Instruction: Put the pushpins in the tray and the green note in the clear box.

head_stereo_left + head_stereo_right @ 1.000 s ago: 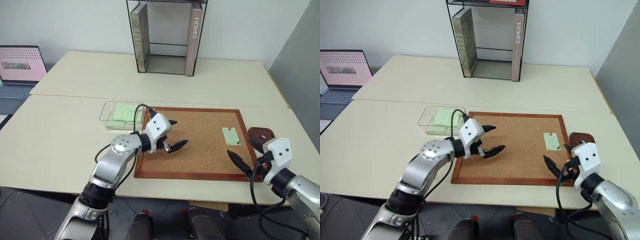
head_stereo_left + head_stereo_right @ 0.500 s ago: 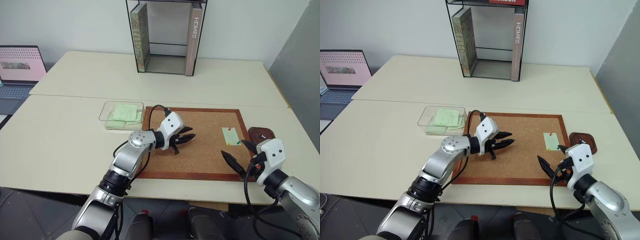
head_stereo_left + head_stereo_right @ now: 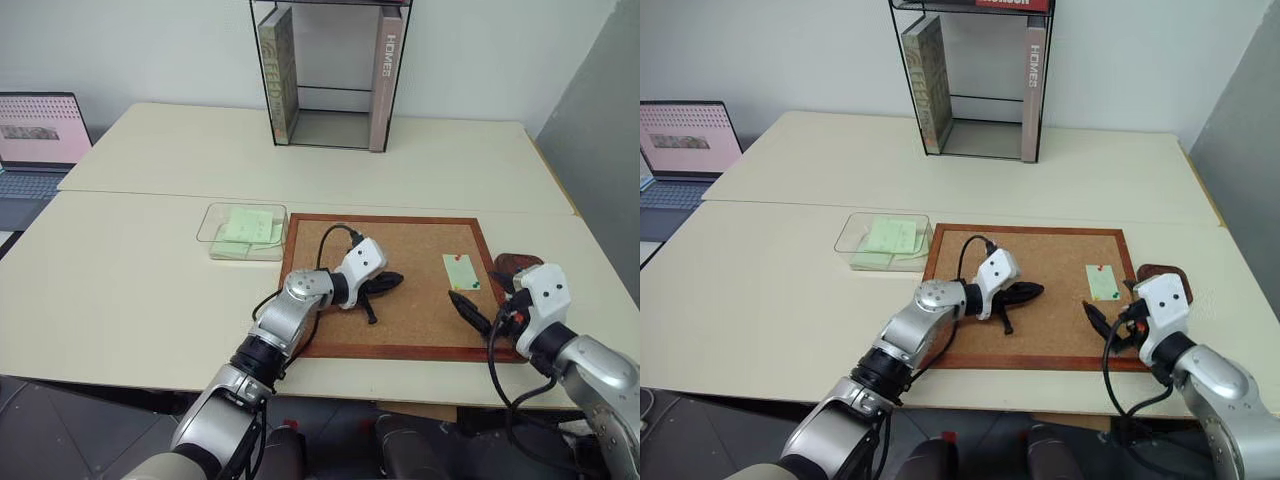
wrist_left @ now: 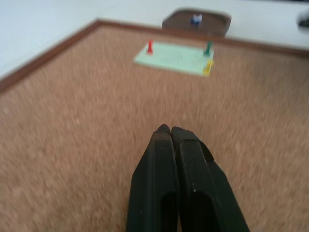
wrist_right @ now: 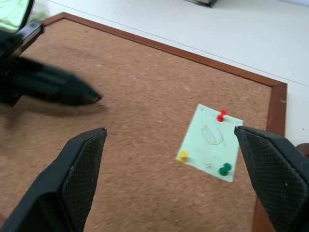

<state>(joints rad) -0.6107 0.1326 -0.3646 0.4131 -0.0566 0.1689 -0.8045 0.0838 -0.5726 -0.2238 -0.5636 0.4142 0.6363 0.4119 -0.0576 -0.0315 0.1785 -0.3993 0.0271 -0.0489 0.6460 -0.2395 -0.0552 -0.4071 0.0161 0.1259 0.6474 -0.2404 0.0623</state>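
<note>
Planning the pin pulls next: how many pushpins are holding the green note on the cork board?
3. A red pushpin at one corner of the green note, a yellow pushpin and a green pushpin at two other corners. The tray already holds something small, possibly another pin.

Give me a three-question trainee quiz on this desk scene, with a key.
1. True or false: the green note lies in the clear box.
2. How many pushpins hold that note? A) one B) two C) three
3. Which gripper has its jaws shut?

Key:
1. False; it is pinned to the cork board.
2. C: red, yellow, green.
3. The left gripper; the right gripper is open.
</note>
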